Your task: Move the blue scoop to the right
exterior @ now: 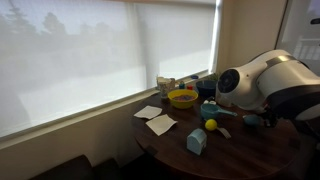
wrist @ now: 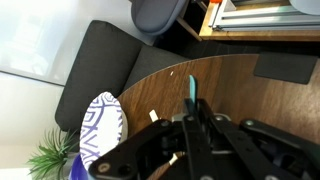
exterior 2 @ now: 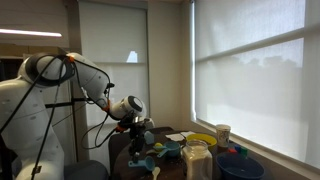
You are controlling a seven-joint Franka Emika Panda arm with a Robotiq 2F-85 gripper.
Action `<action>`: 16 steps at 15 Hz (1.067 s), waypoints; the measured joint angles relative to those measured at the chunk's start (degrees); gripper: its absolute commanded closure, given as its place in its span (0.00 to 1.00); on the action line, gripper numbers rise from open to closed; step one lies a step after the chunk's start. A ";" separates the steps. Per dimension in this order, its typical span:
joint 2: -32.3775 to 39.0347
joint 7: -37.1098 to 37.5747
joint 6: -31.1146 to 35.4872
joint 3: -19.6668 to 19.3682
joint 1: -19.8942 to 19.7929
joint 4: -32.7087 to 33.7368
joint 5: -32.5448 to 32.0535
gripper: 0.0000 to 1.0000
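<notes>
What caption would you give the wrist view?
Gripper above a dark wooden table, a slim teal item ahead, a grey chair beyond.

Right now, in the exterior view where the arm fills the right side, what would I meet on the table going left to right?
White napkins → pale-blue box → yellow ball → arm.
</notes>
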 measured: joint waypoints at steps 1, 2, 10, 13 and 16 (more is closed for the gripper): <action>1.27 0.71 -1.10 0.03 0.47 0.83 -0.27 0.98; 2.43 1.57 -2.29 0.05 0.90 1.63 -0.73 0.93; 3.07 1.86 -2.67 -0.82 1.37 1.93 -0.98 0.98; 3.63 2.42 -3.37 -0.69 2.32 1.94 -2.86 0.98; 4.68 4.40 -4.11 -0.43 3.81 1.94 -4.78 0.98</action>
